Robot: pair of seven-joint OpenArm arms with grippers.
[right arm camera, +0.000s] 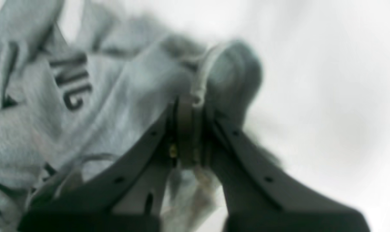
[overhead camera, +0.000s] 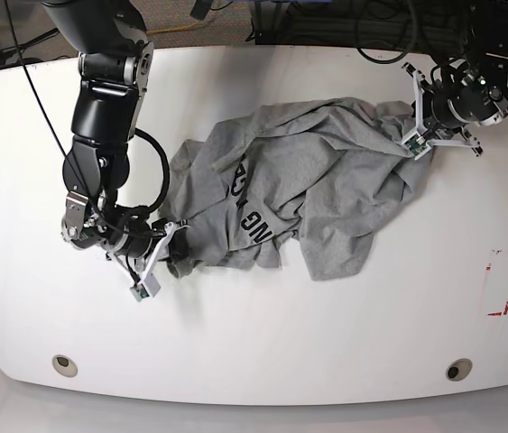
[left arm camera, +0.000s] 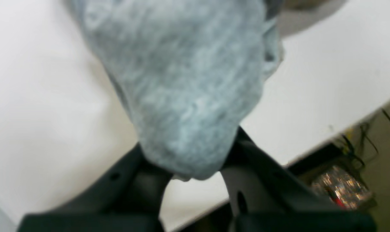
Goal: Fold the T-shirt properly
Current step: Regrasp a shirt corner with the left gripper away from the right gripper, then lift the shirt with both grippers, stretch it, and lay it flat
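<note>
The heather-grey T-shirt (overhead camera: 308, 194) lies crumpled across the middle of the white table (overhead camera: 263, 352), black letters showing near its front left. My left gripper (overhead camera: 409, 126) is shut on a bunch of the T-shirt (left arm camera: 185, 96) at its far right end; the cloth bulges between the fingers in the left wrist view. My right gripper (overhead camera: 178, 248) is shut on the T-shirt's front left edge; the right wrist view shows a hem of the T-shirt (right arm camera: 195, 96) pinched between the jaws, beside the black letters (right arm camera: 73, 80).
The table's back edge (left arm camera: 340, 135) runs close behind the left gripper, with cables and gear below it. A red-marked rectangle (overhead camera: 501, 281) sits at the table's right. Two round holes (overhead camera: 65, 364) lie near the front edge. Cables hang behind the table.
</note>
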